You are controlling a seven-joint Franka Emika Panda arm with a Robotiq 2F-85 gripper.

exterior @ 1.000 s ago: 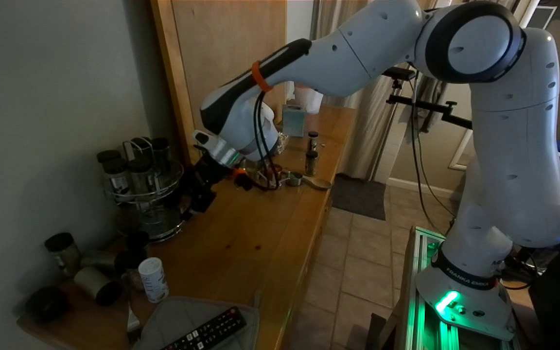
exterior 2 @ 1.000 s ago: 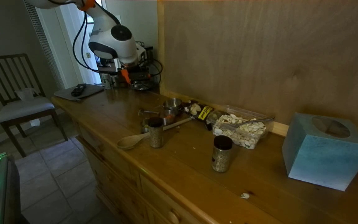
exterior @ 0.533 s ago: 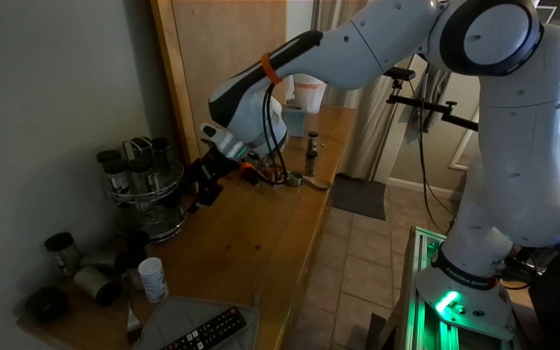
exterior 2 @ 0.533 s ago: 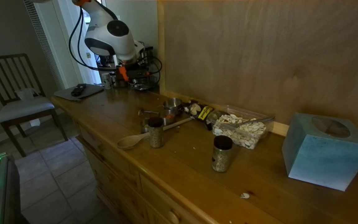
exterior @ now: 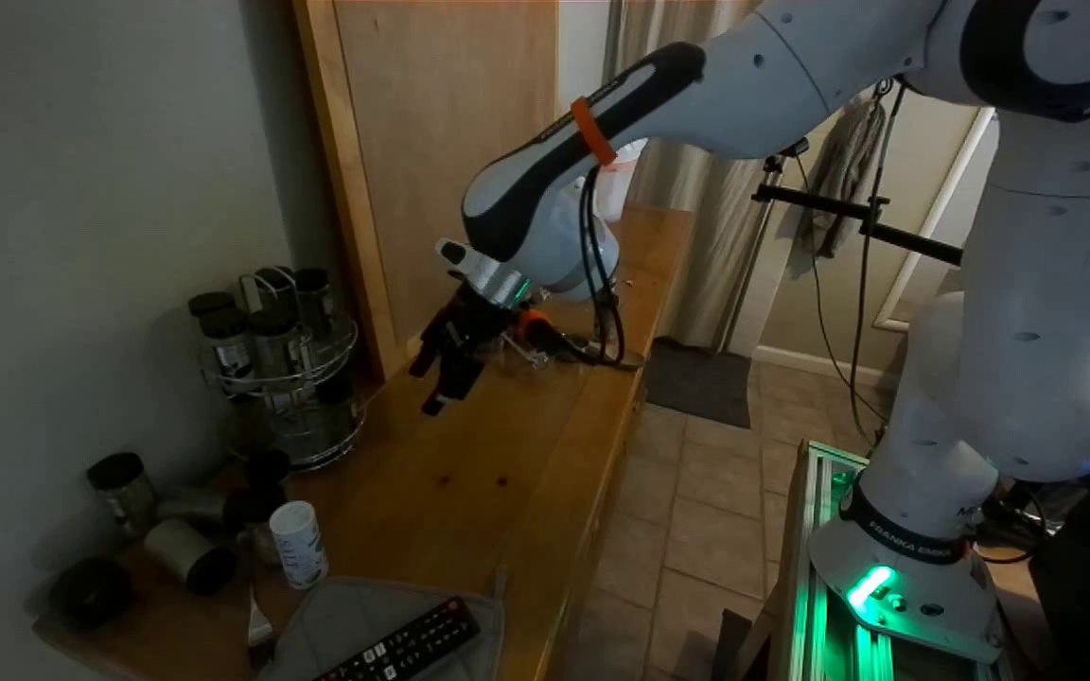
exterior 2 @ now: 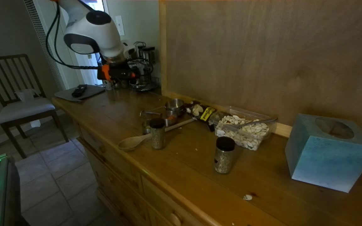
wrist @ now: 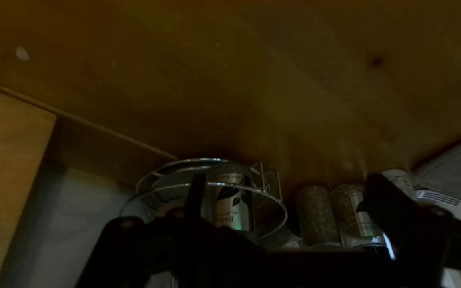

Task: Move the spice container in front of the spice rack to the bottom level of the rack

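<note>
Blocky fingers [exterior: 458, 378] gape wide; the round wire rack [exterior: 318, 446] apparently bears a cylindrical jar [wrist: 233, 206] on its lower tier.

In the wrist view, the claw [wrist: 286, 178], itself cut off below, partly hides the spice rack [wrist: 223, 184].

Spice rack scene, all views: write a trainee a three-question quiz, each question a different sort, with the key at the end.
1. True or false: the gripper stands open, holding nothing.

2. Choose one. In both exterior views, which item lies on the grey mat?
a) a tissue box
b) a remote control
c) a wooden spoon

3. Fill in the blank: in the wrist view, the upside-down label on the spice jar standing in the spice rack reads ____.

Key:
1. True.
2. b.
3. BASIL.
</note>
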